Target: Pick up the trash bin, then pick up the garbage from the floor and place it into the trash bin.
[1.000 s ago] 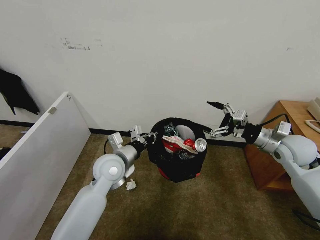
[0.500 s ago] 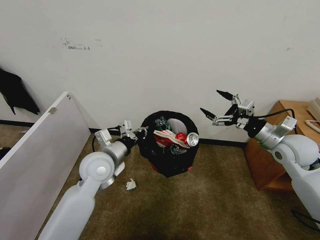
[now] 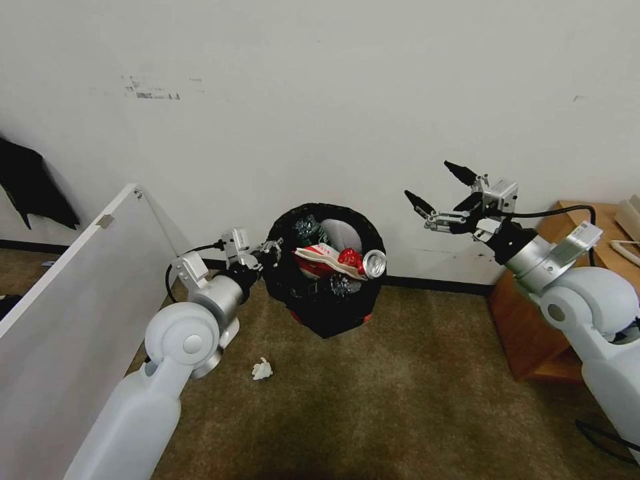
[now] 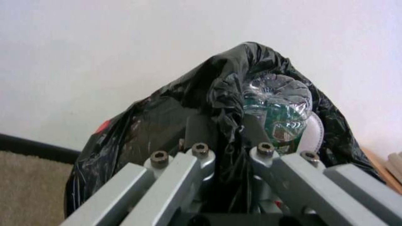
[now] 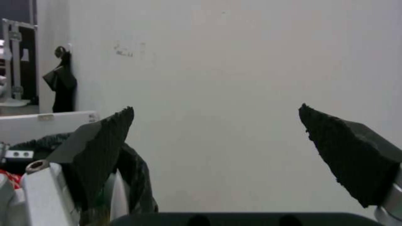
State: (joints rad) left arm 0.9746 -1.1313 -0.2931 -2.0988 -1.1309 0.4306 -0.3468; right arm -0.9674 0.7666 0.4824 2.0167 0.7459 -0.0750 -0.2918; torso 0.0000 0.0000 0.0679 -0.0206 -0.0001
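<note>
The trash bin [image 3: 331, 315], red under its black bag, hangs off the floor [image 3: 400, 413] in front of the wall. My left gripper [image 3: 269, 251] is shut on its near-left rim; in the left wrist view the fingers [image 4: 201, 153] pinch the bag's fold [image 4: 228, 103]. Garbage fills the bin: a clear green-labelled bottle [image 4: 279, 110], a red can [image 3: 360, 260] and a flat white slipper [image 3: 328, 256]. A white paper wad [image 3: 262, 369] lies on the carpet below my left arm. My right gripper [image 3: 435, 182] is open and empty, raised to the right of the bin.
A white board [image 3: 80, 300] leans along the left. A wooden cabinet [image 3: 533, 333] stands at the right against the wall. A black cloth [image 3: 33, 183] hangs on the wall at far left. Open carpet lies in front of the bin.
My left arm has carried the bin up and to the left. My right gripper has risen and drawn away from the bin's rim, still open.
</note>
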